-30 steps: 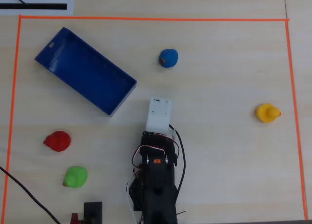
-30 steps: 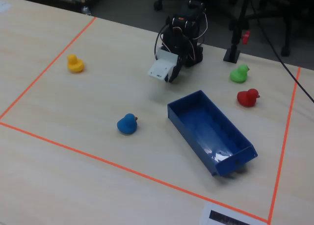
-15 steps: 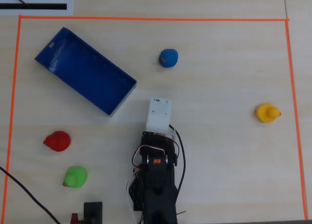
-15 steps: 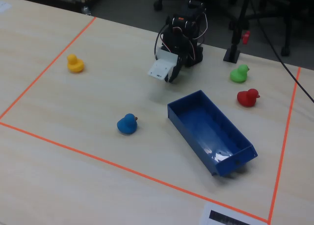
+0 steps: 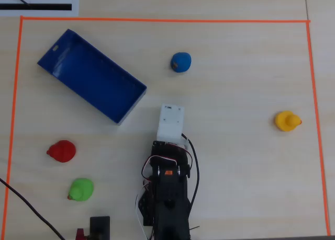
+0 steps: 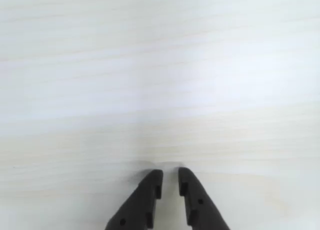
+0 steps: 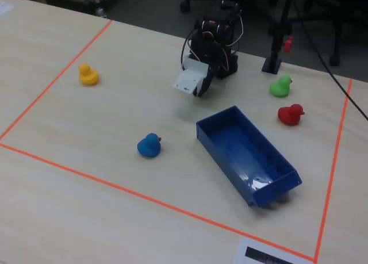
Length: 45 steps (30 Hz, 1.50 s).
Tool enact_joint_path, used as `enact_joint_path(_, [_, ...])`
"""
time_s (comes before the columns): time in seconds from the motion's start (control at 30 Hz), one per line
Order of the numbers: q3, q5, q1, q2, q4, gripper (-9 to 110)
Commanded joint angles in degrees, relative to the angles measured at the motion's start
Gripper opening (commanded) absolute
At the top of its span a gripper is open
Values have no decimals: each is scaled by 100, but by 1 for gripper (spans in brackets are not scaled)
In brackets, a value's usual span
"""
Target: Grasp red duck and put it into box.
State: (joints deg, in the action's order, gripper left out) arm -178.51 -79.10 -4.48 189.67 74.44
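The red duck (image 5: 62, 151) sits on the pale wooden table at the left in the overhead view, and at the right in the fixed view (image 7: 290, 114). The blue box (image 5: 94, 78) lies open and empty, up and to the right of it; in the fixed view (image 7: 241, 149) it is in front of the duck. My gripper (image 6: 170, 174) hangs over bare table near the arm's base, far from the duck. Its dark jaws stand almost together with nothing between them. In the overhead view the white wrist mount (image 5: 170, 122) hides the fingers.
A green duck (image 5: 81, 190) sits just below the red one. A blue duck (image 5: 181, 61) is above the arm and a yellow duck (image 5: 287, 121) at the far right. Orange tape (image 5: 157, 20) frames the work area. A black stand (image 5: 99, 227) is by the base.
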Motion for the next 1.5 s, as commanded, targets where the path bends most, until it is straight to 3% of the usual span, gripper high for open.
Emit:
enact_joint_path(0.0, [26, 44, -18, 0, 88, 0])
enact_joint_path(0.23, [308, -773, -308, -79, 281, 0])
enact_joint_path(0.37, [2654, -905, -387, -1925, 809, 4])
enact_joint_path(0.53, [5941, 229, 589, -3823, 1626, 7])
enact_joint_path(0.63, [6935, 1406, 1556, -4395, 1749, 8])
enact_joint_path(0.73, [7559, 1819, 2224, -4737, 1960, 8])
enact_joint_path(0.9, [8174, 1661, 2575, -5643, 2382, 4])
enact_joint_path(1.03, [8191, 1556, 3270, -6240, 2487, 20])
enact_joint_path(1.33, [8068, 3217, 5722, -7242, 1107, 38])
enact_joint_path(1.47, [8130, 4034, 6513, -7620, 527, 40])
